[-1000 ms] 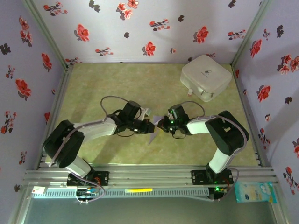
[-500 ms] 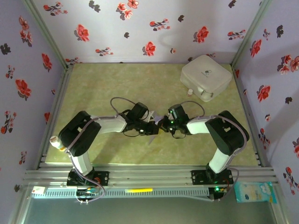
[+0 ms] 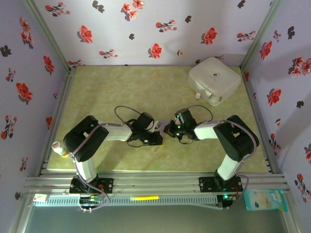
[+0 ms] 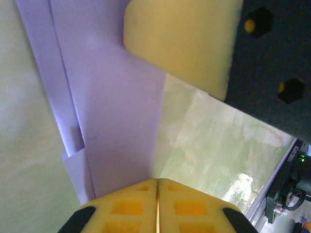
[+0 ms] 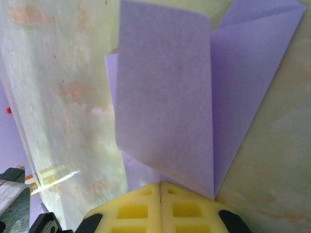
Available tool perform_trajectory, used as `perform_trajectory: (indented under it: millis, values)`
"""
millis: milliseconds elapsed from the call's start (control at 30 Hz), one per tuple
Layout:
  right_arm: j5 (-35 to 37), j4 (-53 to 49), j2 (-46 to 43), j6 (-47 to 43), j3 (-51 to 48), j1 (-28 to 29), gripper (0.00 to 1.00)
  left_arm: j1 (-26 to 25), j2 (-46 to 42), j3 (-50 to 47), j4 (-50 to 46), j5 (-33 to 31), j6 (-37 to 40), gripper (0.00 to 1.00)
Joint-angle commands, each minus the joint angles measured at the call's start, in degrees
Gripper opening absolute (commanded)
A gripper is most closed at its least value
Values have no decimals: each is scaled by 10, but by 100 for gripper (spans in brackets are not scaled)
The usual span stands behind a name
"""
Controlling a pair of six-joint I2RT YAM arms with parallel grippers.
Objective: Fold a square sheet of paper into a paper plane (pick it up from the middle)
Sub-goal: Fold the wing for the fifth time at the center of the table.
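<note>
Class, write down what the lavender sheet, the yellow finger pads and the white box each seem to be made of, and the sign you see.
Lavender sheet: thin matte paper; it holds sharp creases and shows fine grain. Finger pads: probably soft matte rubber or foam, with moulded square recesses. White box: likely smooth moulded plastic, rounded corners, slight sheen.

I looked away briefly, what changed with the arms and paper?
The left arm's elbow swung in toward the centre; the left gripper came down over the folded lavender paper. The right gripper and white rounded box stayed put; both grippers remain shut on the paper.
</note>
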Motion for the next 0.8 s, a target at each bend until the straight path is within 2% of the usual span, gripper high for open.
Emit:
perform_trajectory:
  millis: [0, 433, 767]
  values:
    - [56, -70, 31, -19, -8, 1, 2, -9, -14, -40, -48, -17, 10, 9]
    - [58, -75, 30, -21, -7, 2, 2, -27, -80, -93, -112, -28, 28, 9]
    - [58, -75, 29, -19, -4, 2, 2, -34, -122, -88, -149, -52, 36, 9]
